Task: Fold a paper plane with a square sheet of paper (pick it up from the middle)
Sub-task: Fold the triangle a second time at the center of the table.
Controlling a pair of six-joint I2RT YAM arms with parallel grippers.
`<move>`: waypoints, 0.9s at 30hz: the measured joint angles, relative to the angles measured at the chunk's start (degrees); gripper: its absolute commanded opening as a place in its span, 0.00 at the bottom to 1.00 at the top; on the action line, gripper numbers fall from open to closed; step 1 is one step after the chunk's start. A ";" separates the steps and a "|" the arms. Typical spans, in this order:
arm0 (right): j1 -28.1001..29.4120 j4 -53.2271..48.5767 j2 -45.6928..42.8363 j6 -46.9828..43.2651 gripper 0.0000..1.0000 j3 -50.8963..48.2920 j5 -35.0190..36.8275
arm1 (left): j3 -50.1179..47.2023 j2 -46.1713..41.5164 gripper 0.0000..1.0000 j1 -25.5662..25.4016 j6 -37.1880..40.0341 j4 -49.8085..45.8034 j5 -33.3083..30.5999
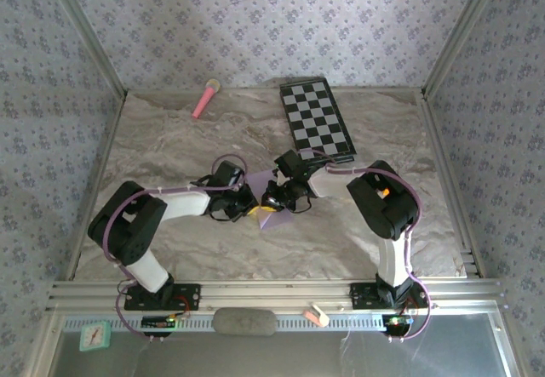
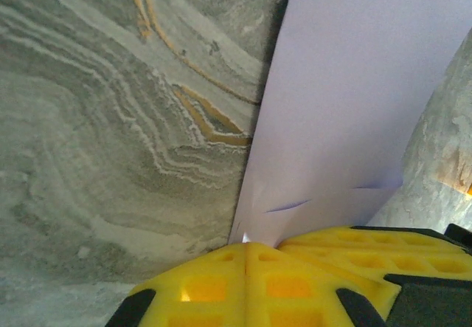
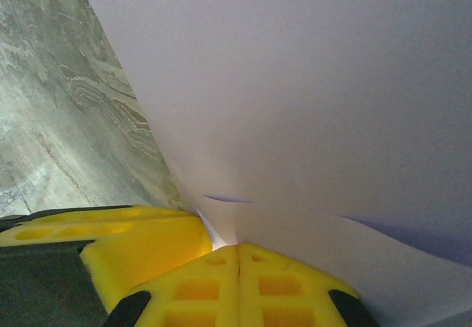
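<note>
**Top view, left to right.** My left claw (image 1: 253, 208), its arm lying in from 9 o'clock, sat at the middle of the grey marbled table (image 1: 162, 143). Its yellow fingers were pressed together on the square sheet of paper (image 1: 272, 219), thin and pale lilac. The sheet lay between the two claws and showed at 12 and 5 o'clock of them. My right claw (image 1: 275, 202), its arm lying in from 3 o'clock, pinched the same sheet, its tip almost against the left one. Neither arm was the nearer.

**Left wrist view.** The sheet ran from the seam of the closed fingers (image 2: 214, 290) towards 1 o'clock. Its straight edge ran from 6 to 12 o'clock, with a small wrinkle just beyond the tips. A shadow along that edge suggested to me that the paper was off the table there.

**Right wrist view.** The sheet spread from the closed tips across 12 to 3 o'clock. A second pair of yellow fingers (image 3: 140, 238), which I took for the left claw's, sat just beside at 9 o'clock.

**Governing relation.** I judged that the coming move turned on the two pinches sitting side by side near the sheet's middle.

**Obscured.** From above, claws and cables covered most of the sheet. I could not tell its outline, its long axis or whether any crease existed. Both wrist views cut it off at the frame.
</note>
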 measured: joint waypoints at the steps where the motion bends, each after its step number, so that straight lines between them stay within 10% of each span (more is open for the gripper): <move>1: 0.00 0.00 -0.22 -0.37 0.04 -0.20 0.07 | 0.39 0.13 0.00 0.00 0.22 -0.55 -0.02; 27: -2.56 0.74 -3.10 -7.87 0.05 -4.26 2.95 | 7.50 2.86 0.00 0.00 9.68 -9.33 -0.22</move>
